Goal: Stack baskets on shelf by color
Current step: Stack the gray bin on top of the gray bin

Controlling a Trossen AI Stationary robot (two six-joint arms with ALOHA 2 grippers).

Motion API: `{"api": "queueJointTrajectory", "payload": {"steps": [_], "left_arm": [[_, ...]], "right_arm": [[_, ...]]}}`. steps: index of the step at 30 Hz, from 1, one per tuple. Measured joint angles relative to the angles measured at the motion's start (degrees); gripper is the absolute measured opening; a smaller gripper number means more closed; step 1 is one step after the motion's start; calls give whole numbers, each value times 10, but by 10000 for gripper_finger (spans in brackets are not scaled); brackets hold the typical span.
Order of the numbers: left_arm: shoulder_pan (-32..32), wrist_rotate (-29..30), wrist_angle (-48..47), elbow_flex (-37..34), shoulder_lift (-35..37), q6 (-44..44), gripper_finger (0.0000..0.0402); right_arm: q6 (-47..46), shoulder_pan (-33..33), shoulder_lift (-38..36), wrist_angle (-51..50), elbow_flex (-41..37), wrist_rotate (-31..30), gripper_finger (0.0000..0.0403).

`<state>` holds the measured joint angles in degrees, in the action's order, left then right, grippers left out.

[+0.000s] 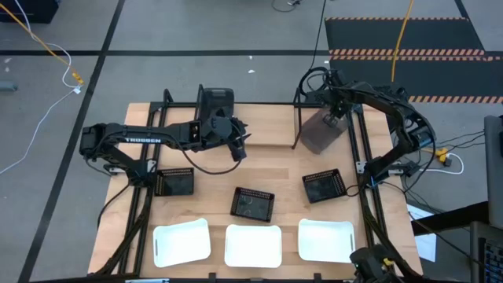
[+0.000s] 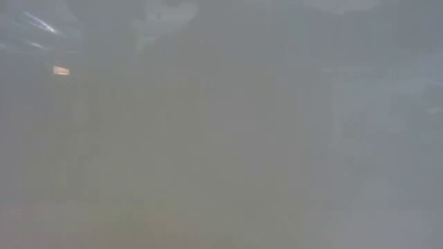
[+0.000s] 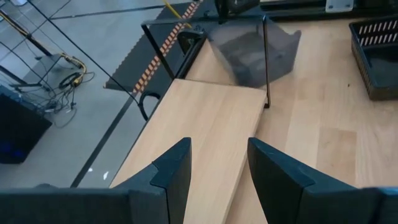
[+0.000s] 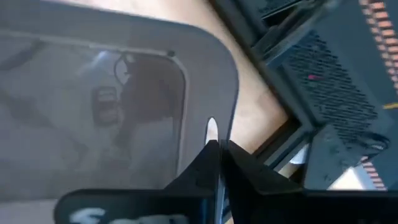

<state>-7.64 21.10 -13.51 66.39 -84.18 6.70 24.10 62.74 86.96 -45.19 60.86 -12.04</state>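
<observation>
Right gripper (image 1: 336, 116) was clamped on the rim of a dark grey basket (image 1: 321, 134), holding it tilted at the shelf's (image 1: 267, 130) right end, near the tabletop's (image 1: 275, 177) far right corner; the basket looked empty in the right wrist view. Left gripper (image 1: 238, 149) hung over the shelf's board w/ fingers (image 3: 171, 171) apart, holding nothing. Three white baskets (image 1: 252, 245) sat in a row along the near edge, all empty. Three black mesh baskets (image 1: 253, 203) lay mid-table, one by the left edge, one centre, one toward the right edge; contents, if any, couldn't be made out. Low view showed only haze.
</observation>
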Motion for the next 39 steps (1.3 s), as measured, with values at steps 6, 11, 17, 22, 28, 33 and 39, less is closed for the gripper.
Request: {"api": "queueJointTrajectory", "payload": {"steps": [6,11,17,22,28,33,39], "left_arm": [[0,0,4,0,0,-4,159],[0,0,18,0,0,-8,159],[7,-11,60,0,0,41,159],[24,-65,105,0,0,176,159],[58,-71,155,0,0,352,159],[80,-74,275,0,-11,371,159],[110,-39,325,9,-56,495,159]], "right_arm": [[20,-29,-69,-23,12,-96,3],[40,-59,-144,-47,37,-152,2],[6,-113,-225,-46,85,-254,1],[-62,-149,-256,-97,154,-252,1],[-164,-187,-258,-156,238,-225,1],[-244,-206,-257,-154,289,-98,0],[-283,-254,-226,-136,291,17,0]]}}
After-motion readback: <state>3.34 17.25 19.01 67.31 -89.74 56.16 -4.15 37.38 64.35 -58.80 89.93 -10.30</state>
